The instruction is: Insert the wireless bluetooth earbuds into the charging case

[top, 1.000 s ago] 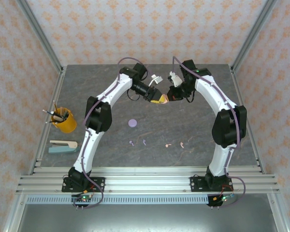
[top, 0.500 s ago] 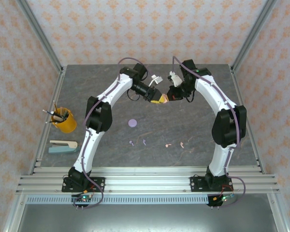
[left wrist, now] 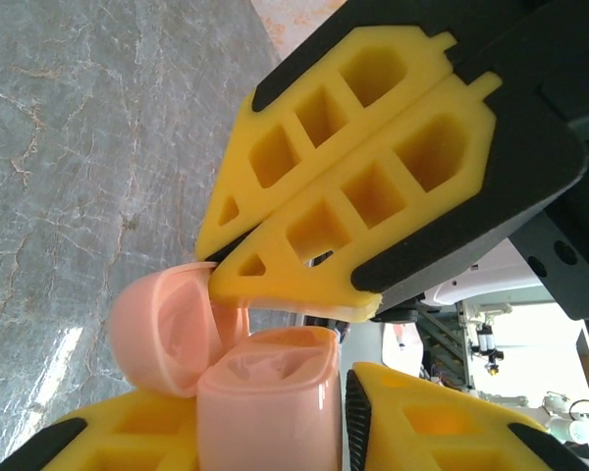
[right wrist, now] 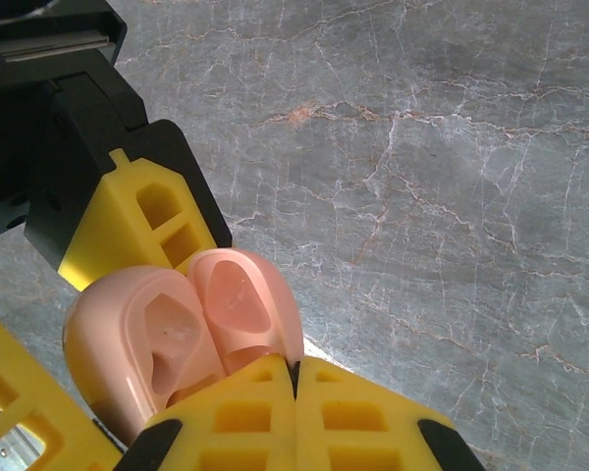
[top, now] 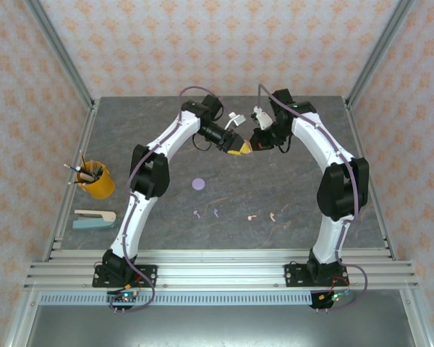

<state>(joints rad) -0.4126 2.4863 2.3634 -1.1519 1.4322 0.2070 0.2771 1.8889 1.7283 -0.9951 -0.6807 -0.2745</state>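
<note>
- Table (top: pixel 289 188) is grey; the pink charging case (right wrist: pixel 177 334) is at its far middle, lid open.
- Left gripper (left wrist: pixel 265 412) pinches the base of the pink charging case.
- Right gripper (right wrist: pixel 294 383), jaws pressed together, touches this case with its tips.
- Purple case (top: pixel 198 183) lies on the near side of it.
- Purple earbuds (top: pixel 196 214) and pink earbuds (top: pixel 272 215) lie further on that side, well apart from it.

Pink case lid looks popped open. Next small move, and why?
Probably back the right end effector off the lid. The pink case sits hinged open in the left end effector. The right one is shut on nothing, and the pink earbuds lie on the table, not yet picked up.
</note>
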